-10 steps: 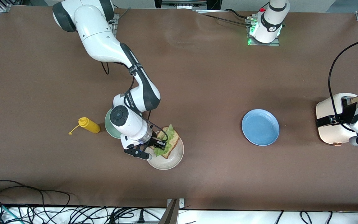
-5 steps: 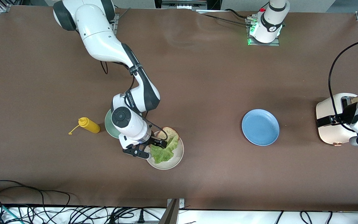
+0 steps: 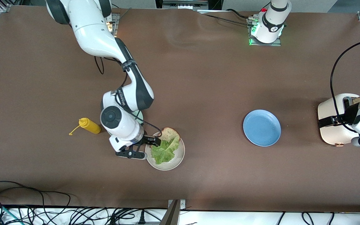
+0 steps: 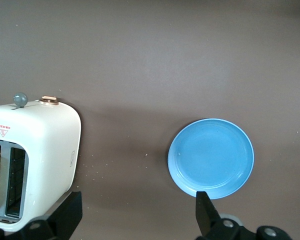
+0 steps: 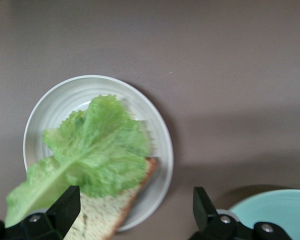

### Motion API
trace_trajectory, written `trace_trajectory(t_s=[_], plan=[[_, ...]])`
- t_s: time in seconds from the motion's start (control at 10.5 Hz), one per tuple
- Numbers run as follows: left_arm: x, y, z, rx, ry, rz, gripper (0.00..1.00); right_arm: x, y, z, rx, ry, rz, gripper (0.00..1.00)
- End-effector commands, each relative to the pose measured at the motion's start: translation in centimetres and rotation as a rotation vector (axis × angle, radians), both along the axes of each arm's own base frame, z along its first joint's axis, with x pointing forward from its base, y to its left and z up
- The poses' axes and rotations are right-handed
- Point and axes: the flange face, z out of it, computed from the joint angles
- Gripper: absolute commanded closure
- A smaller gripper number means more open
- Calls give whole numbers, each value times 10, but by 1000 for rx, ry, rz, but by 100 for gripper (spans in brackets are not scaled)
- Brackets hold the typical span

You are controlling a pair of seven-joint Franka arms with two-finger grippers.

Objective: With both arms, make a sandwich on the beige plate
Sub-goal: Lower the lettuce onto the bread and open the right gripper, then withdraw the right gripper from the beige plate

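Note:
The beige plate (image 3: 177,156) holds one bread slice (image 3: 170,133) with a ruffled green lettuce leaf (image 3: 164,150) lying across it. My right gripper (image 3: 144,147) is open and empty, low at the plate's rim on the side toward the right arm's end of the table. In the right wrist view the plate (image 5: 50,107), lettuce (image 5: 90,157) and bread (image 5: 107,217) lie beneath my open gripper (image 5: 133,210). A second bread slice (image 3: 358,100) stands in the toaster (image 3: 331,107). My left gripper (image 3: 326,122) waits open above the toaster's edge, also seen in its wrist view (image 4: 137,210).
A mint-green plate (image 3: 140,116) is mostly hidden under the right arm; its rim shows in the right wrist view (image 5: 275,215). A yellow squeeze bottle (image 3: 89,125) lies beside it. A blue plate (image 3: 262,127) sits between the beige plate and the toaster (image 4: 40,150).
My right gripper let the lettuce go onto the bread, opened, and drew back off the plate toward the yellow bottle. The left arm has not moved.

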Motion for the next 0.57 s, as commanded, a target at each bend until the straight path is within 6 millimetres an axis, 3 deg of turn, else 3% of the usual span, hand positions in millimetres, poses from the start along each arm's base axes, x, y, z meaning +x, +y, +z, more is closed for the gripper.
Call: trace_trajectory(t_s=[0.0, 0.29, 0.48], plan=[[-1, 1, 2, 21, -4, -23, 0, -24, -65, 44, 7, 41, 124, 0], [-1, 1, 1, 23, -2, -23, 0, -43, -154, 101, 48, 114, 345, 0], [0, 1, 0, 22, -1, -23, 0, -55, -213, 123, 85, 127, 498, 0]])
